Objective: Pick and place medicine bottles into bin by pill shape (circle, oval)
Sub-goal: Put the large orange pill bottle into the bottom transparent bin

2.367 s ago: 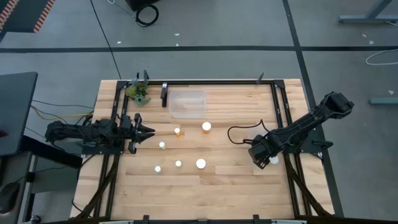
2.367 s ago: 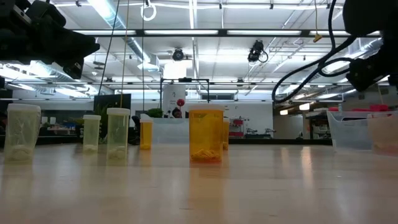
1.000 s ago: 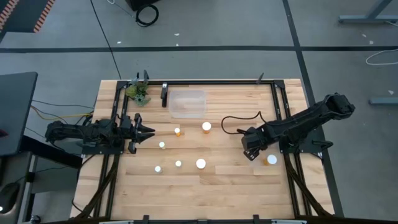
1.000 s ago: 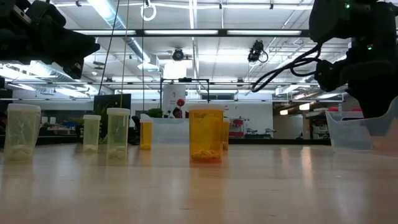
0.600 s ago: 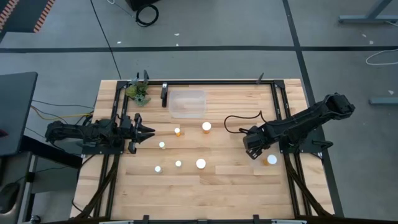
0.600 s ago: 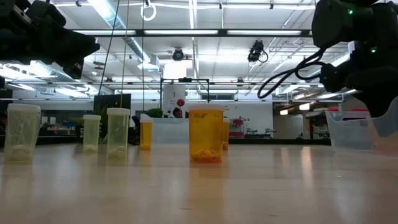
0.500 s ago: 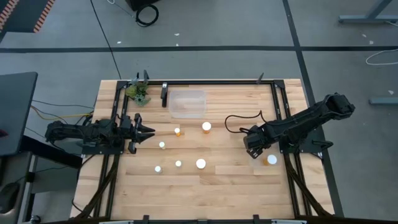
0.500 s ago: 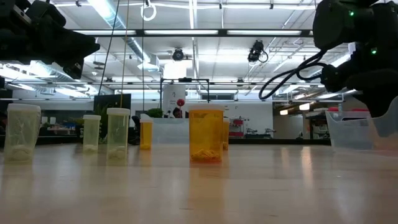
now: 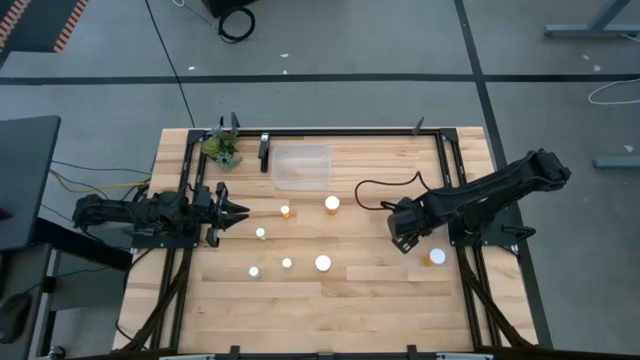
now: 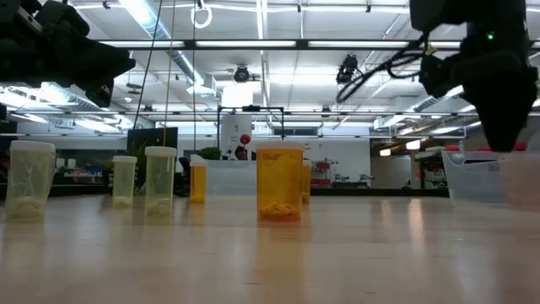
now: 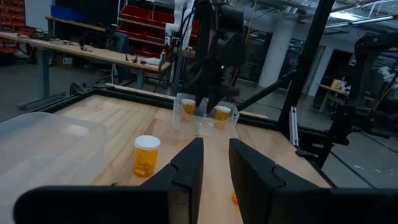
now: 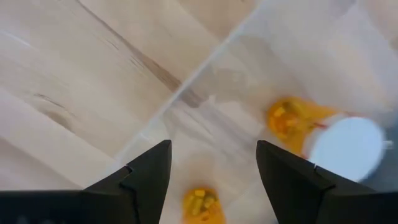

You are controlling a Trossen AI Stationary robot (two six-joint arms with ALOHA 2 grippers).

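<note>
High view is showing the right gripper (image 9: 403, 243), jaws released and empty, hanging nearest the large bottle (image 9: 323, 263), standing upright rightward on the desk (image 9: 370, 300); left gripper (image 9: 237, 211), jaws clenched, waiting.

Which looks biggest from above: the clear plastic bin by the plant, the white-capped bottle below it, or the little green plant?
1. Clear plastic bin.
2. Small green plant.
3. White-capped amber pill bottle.
</note>
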